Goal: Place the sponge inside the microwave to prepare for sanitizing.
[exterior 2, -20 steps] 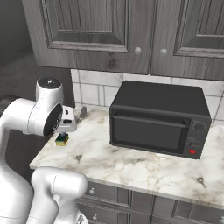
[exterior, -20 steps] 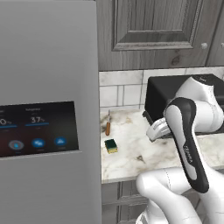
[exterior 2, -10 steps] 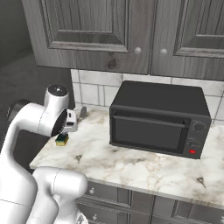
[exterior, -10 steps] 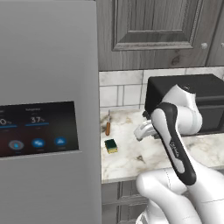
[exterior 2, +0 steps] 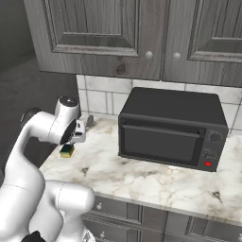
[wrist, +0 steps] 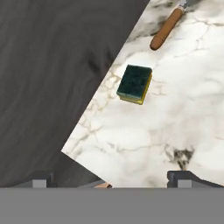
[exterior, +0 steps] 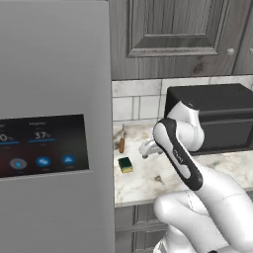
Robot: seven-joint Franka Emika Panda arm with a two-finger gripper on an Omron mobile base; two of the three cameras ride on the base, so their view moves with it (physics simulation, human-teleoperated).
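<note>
Tool (wrist: 112,180) nearer one sponge (wrist: 135,83)

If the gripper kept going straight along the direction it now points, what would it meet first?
Most likely bare marble counter: the open gripper looks down at it, with the sponge lying ahead of that line, towards the brown-handled utensil. Depth is uncertain.

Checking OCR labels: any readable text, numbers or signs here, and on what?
"37": fridge screen, middle reading.
"0": same screen, left edge, cut off; the rest is out of frame.
Small captions and icons on the screen: too blurred to read.
Microwave keypad: no legible marks.
Sponge: none.
</note>
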